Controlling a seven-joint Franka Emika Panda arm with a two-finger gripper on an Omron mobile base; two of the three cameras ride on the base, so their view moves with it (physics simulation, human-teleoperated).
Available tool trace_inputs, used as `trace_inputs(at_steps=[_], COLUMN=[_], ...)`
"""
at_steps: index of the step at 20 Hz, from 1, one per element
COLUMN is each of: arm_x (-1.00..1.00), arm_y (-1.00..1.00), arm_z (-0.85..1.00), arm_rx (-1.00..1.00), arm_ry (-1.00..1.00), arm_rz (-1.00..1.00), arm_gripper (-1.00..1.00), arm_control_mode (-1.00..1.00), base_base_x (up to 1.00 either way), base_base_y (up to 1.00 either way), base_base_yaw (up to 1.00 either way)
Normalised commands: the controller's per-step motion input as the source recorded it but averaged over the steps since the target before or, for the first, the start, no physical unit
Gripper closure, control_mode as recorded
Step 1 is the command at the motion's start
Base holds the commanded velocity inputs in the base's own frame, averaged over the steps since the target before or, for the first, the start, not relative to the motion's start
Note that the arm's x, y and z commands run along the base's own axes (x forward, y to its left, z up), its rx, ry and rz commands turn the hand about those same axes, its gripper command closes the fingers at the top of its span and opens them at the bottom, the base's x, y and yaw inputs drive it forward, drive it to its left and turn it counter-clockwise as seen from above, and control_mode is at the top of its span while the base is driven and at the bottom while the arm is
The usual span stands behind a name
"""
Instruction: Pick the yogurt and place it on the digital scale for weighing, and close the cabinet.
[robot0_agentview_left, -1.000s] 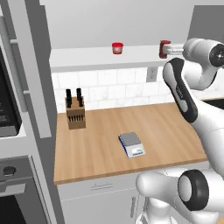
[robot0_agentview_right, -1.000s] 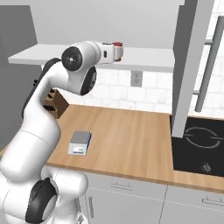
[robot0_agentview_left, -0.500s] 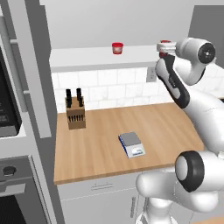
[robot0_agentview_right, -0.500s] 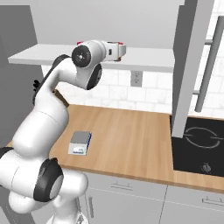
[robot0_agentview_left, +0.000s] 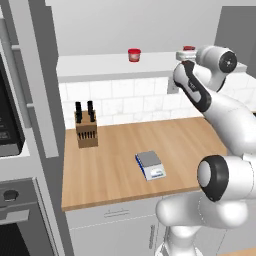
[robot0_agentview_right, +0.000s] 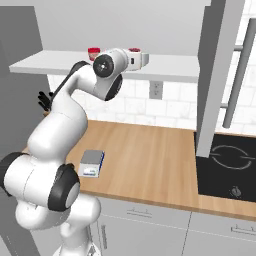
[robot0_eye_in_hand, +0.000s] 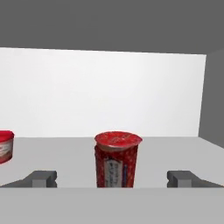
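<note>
Since the earlier frames, arm is reaching further onto the shelf; base and counter items are sitting unchanged.

Gripper (robot0_eye_in_hand: 112, 178): jaws standing fully apart, holding nothing; the two fingertips (robot0_eye_in_hand: 41, 178) are showing low in the hand view, one at each side of the yogurt. In the left base view the hand is lying level at shelf height, at the right end of the shelf.

Yogurt (robot0_eye_in_hand: 117, 160): dark red cup with a wider rim, standing upright on the shelf, centred between the fingertips and apart from both. Its top is peeking over the hand in the left base view (robot0_agentview_left: 188, 48).

Red cup (robot0_eye_in_hand: 5, 146): brighter, pale band, standing on the same shelf, well to the left of the yogurt; also seen in the left base view (robot0_agentview_left: 133, 54).

Shelf (robot0_agentview_left: 95, 65): pale grey cabinet floor, running above the tiled wall.

Cabinet door (robot0_agentview_right: 220, 75): light grey, standing open, right of the arm in the right base view.

Scale (robot0_agentview_left: 150, 165): lying flat on the wooden counter (robot0_agentview_left: 115, 165), near its front edge, platform bare.

Knife block (robot0_agentview_left: 85, 128): standing at the far left of the counter, against the tiles.

Hob (robot0_agentview_right: 227, 167): black, lying at the counter's right end.
</note>
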Motion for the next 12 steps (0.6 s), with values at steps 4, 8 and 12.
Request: trace_inputs(at_steps=[4, 8, 12], arm_x=[0.46, 0.32, 0.25], arm_y=[-0.08, -0.06, -0.09], arm_z=[-0.04, -0.02, -0.14], arm_rx=[0.00, 0.00, 0.00], arm_ry=[0.00, 0.00, 0.00], arm_rz=[0.00, 0.00, 0.02], arm_gripper=[-1.00, -1.00, -1.00], arm_control_mode=[-1.00, -1.00, -1.00], base_base_x=[0.00, 0.00, 0.00], base_base_y=[0.00, 0.00, 0.00], base_base_yaw=[0.00, 0.00, 0.00])
